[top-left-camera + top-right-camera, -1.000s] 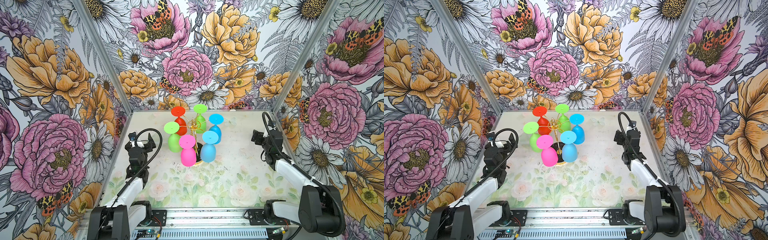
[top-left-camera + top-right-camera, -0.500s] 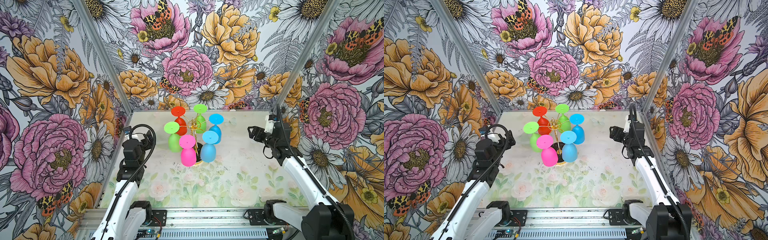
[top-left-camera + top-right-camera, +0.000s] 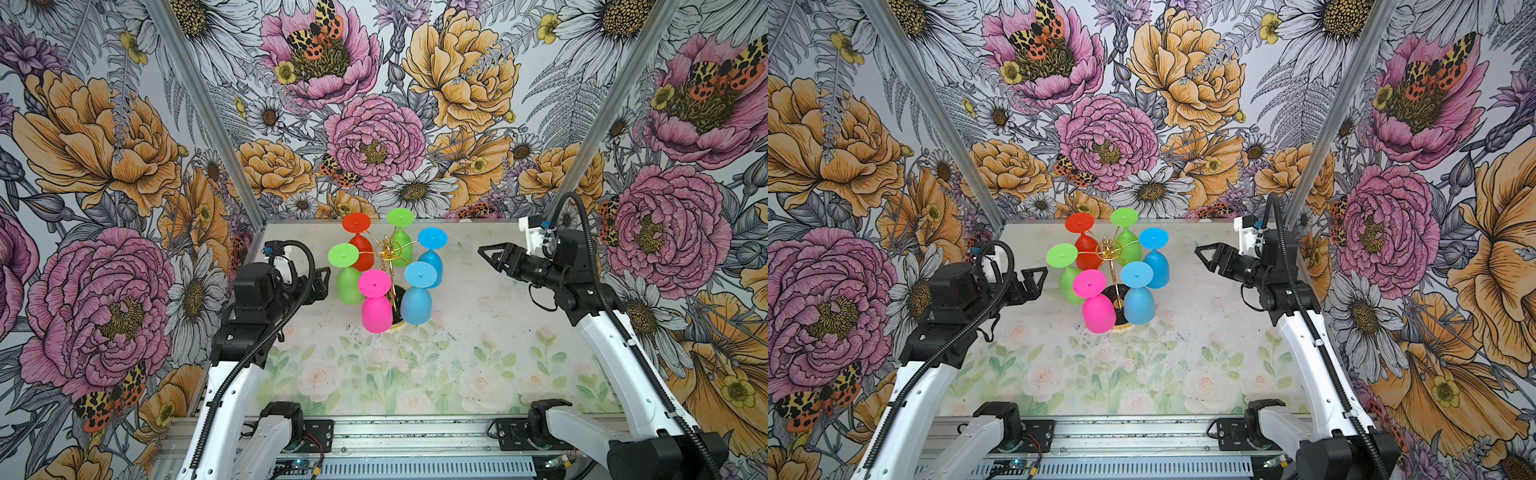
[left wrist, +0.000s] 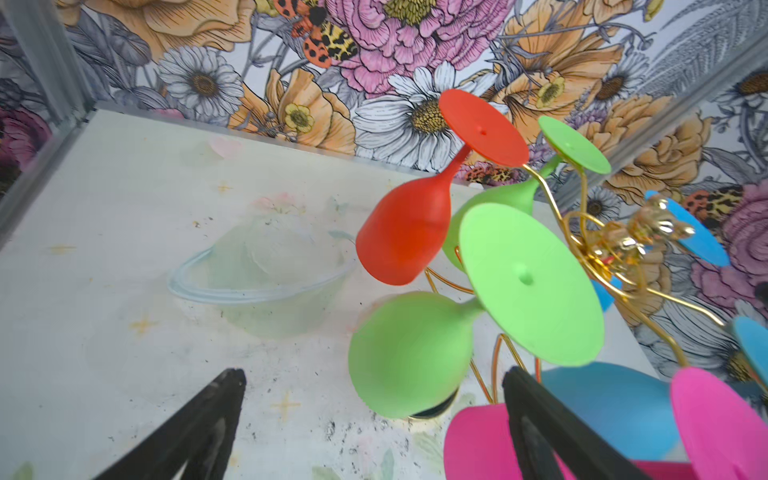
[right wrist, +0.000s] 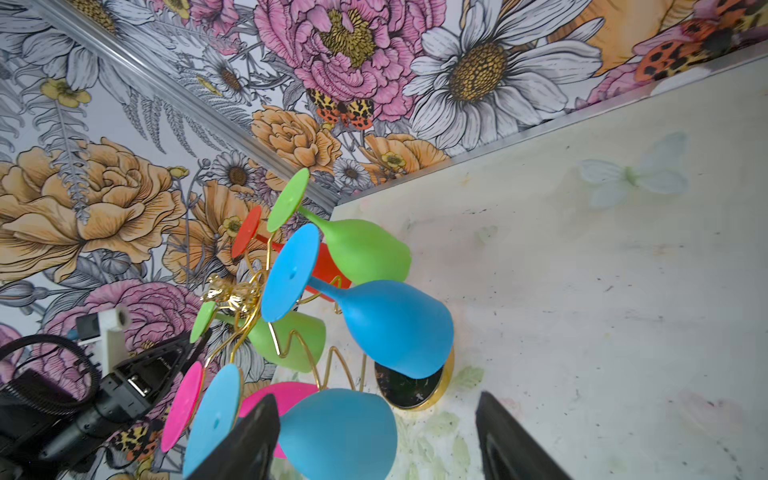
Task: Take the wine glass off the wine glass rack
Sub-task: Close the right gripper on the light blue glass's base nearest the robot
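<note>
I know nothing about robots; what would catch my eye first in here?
Six bright glasses hang upside down on a gold wire rack toward the back of the table. Huge flowered wallpaper covers the walls. The left gripper and right gripper, both open, flank the rack.

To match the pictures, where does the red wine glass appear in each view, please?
In a top view: red wine glass back-left on the rack.
In a top view: same spot.
Left wrist: whole glass visible.
Right wrist: mostly behind a green glass, foot showing.
Shared landmark: rack's gold crown.
</note>
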### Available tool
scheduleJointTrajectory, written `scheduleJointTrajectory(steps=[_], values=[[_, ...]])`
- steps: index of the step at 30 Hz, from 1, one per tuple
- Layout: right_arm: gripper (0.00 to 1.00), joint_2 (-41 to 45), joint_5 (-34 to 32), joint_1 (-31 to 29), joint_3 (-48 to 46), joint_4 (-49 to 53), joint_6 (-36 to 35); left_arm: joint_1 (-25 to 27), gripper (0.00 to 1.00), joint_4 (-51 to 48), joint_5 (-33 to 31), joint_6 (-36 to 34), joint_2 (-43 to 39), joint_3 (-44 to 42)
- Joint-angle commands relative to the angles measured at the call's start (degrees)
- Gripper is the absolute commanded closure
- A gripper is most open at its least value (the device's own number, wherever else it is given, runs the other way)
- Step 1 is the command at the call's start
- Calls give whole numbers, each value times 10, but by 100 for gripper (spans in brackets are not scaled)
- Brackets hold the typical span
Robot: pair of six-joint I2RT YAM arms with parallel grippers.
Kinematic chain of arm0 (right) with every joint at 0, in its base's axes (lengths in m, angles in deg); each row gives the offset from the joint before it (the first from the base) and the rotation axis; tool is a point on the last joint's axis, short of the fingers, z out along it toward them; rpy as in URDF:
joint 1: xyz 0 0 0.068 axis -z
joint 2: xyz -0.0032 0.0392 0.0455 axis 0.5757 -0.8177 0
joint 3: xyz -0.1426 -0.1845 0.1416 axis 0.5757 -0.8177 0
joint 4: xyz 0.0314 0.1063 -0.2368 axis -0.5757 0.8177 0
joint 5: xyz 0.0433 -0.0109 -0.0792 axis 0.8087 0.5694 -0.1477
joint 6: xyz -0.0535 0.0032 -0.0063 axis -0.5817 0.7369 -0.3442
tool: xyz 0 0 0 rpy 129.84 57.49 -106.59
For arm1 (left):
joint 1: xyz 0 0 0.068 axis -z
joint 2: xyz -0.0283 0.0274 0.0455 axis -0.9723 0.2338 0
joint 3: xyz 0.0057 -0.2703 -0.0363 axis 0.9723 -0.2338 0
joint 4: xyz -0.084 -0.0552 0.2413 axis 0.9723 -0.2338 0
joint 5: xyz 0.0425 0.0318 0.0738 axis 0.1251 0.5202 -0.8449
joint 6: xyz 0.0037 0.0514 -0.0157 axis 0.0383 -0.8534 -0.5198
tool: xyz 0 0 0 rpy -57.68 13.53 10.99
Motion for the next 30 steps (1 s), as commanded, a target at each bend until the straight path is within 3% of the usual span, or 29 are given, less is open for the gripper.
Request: scheduleJointTrajectory(steps=[1, 6, 12, 30], values=[[25, 9, 75, -22, 27, 9, 28, 3, 2, -29, 110, 6, -26, 15], [26, -5, 102, -52, 32, 9, 30, 3, 2, -29, 180, -2, -54, 23], [33, -27, 102, -91, 36, 8, 34, 2, 3, -30, 215, -1, -60, 18], [47, -85, 76, -162, 66, 6, 63, 3, 4, -29, 243, -3, -60, -1]])
